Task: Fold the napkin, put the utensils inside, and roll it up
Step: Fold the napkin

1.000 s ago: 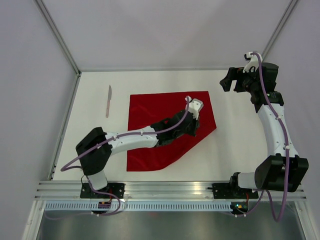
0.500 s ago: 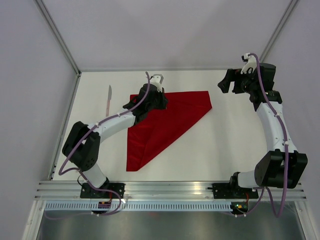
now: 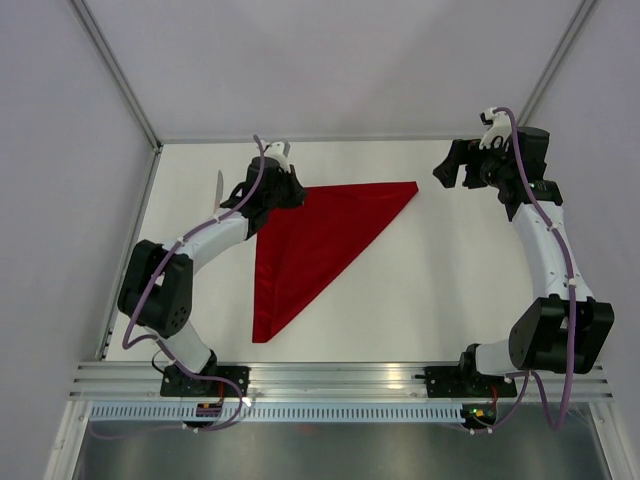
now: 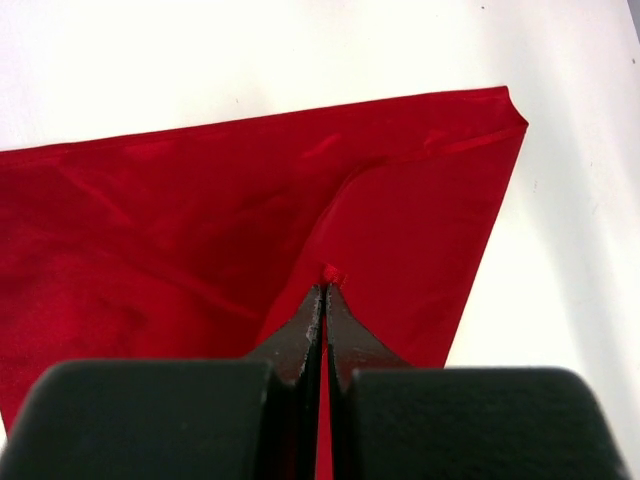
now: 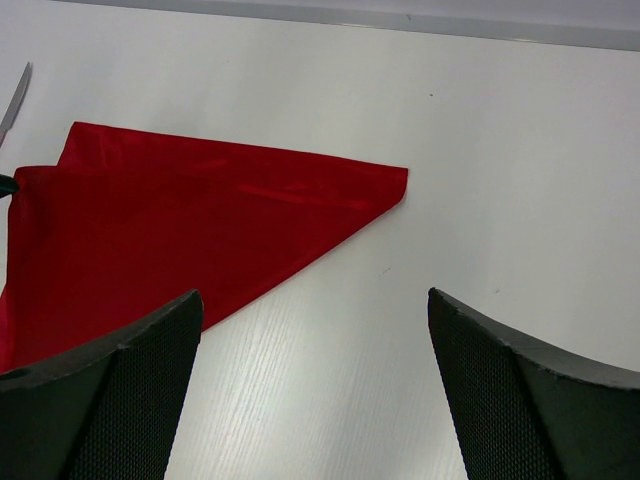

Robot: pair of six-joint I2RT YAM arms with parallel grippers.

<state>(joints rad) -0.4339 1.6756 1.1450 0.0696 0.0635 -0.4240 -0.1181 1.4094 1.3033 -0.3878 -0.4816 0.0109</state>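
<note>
The red napkin (image 3: 310, 240) lies folded into a triangle on the white table, long edge running from far right to near left. My left gripper (image 3: 268, 192) is at its far-left corner, shut on a pinch of the cloth (image 4: 200, 230); a red nub shows at the tips of that gripper (image 4: 325, 290). A knife (image 3: 218, 186) lies just left of that gripper, partly hidden by the arm, and its blade (image 5: 15, 95) shows in the right wrist view. My right gripper (image 3: 450, 168) hangs open above the table, right of the napkin's far-right point (image 5: 180, 220), nothing between its fingers (image 5: 312, 300).
The table's left rail (image 3: 128, 260) runs well left of the knife. The back wall (image 3: 350, 70) stands just behind both grippers. Bare white tabletop (image 3: 440, 290) stretches right of and in front of the napkin.
My left gripper has carried a napkin corner from the right middle across to the far-left corner, turning the open square into a triangle. The right arm has barely moved.
</note>
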